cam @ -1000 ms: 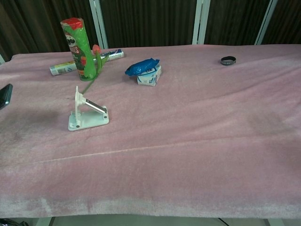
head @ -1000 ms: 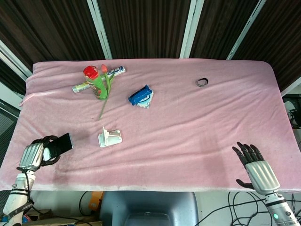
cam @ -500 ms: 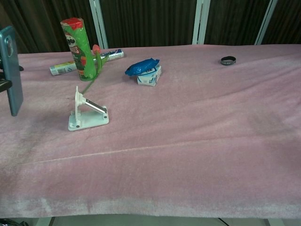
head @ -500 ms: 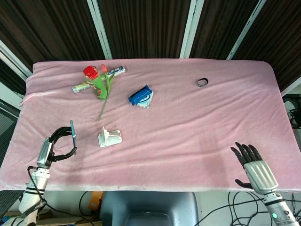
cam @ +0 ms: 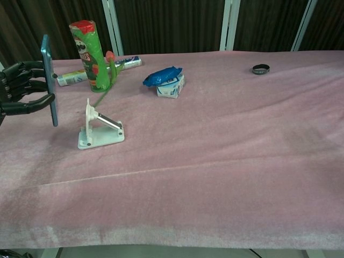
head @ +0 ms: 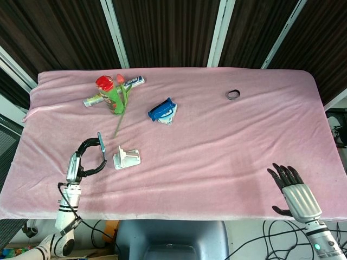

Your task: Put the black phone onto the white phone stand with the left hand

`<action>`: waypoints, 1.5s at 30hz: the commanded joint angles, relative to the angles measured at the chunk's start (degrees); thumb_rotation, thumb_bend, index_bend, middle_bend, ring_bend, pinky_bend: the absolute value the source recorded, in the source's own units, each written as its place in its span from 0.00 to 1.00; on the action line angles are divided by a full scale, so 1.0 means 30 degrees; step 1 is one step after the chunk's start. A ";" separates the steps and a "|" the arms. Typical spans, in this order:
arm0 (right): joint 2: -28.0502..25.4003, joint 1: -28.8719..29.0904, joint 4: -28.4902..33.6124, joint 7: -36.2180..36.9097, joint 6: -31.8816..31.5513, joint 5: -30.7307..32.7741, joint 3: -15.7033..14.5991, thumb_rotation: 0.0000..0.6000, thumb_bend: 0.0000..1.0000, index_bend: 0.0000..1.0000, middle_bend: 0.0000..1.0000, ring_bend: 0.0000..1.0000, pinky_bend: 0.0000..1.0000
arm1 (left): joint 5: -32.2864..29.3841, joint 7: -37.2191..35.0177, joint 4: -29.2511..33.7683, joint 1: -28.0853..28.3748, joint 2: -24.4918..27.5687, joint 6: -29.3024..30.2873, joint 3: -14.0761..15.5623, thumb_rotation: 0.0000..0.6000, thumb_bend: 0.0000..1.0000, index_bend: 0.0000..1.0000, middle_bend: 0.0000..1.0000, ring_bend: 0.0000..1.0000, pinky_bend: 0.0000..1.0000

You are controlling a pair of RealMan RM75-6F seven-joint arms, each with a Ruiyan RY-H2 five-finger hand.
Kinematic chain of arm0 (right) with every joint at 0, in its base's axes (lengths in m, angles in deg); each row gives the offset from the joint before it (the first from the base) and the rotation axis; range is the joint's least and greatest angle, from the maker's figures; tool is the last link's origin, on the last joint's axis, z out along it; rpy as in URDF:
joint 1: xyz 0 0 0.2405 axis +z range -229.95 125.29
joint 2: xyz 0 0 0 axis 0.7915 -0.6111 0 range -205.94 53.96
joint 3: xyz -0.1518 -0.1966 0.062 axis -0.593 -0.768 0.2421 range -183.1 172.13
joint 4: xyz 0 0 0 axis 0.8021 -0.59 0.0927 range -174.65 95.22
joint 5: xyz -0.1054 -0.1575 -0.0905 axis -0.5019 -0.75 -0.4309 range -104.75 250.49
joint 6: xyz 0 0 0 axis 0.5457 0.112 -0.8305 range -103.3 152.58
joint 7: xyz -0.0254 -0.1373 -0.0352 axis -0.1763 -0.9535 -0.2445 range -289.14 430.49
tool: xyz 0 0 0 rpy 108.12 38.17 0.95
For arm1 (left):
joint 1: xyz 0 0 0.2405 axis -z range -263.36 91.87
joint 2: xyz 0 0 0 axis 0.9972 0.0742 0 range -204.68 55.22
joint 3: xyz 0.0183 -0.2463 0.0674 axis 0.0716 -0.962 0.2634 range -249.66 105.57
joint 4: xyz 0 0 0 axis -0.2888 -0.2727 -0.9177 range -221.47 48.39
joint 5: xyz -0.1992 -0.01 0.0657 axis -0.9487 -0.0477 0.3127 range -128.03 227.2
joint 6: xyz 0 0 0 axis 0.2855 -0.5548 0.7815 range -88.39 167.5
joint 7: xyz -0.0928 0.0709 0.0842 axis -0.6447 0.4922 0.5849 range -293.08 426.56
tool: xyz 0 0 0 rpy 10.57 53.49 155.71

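Observation:
My left hand [head: 82,157] [cam: 20,88] grips the black phone [head: 101,145] [cam: 49,79], which stands upright and edge-on, above the cloth. The phone hangs just left of the white phone stand [head: 126,157] [cam: 98,129], apart from it. The stand sits on the pink cloth with its slanted rest empty. My right hand [head: 293,189] hovers at the front right edge of the table, fingers spread, holding nothing; the chest view does not show it.
Behind the stand rise a green can with a red lid [head: 110,92] [cam: 88,54], a lying tube [head: 130,83] and a green-stemmed flower [head: 121,105]. A blue packet on a small box [head: 162,110] [cam: 167,79] lies mid-table. A black ring [head: 232,95] [cam: 260,69] sits far right.
My left hand has carried the phone rightward from the table's left edge toward the stand, turning it from flat to upright. The right hand has barely moved.

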 commanded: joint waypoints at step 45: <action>-0.0248 -0.0201 -0.0097 0.0481 -0.0468 -0.0217 -0.0090 1.00 0.20 0.00 0.00 0.00 0.11 | -0.0150 -0.4164 -0.8754 0.1565 -0.5764 -0.1205 0.0808 1.00 0.45 0.83 0.90 0.57 0.16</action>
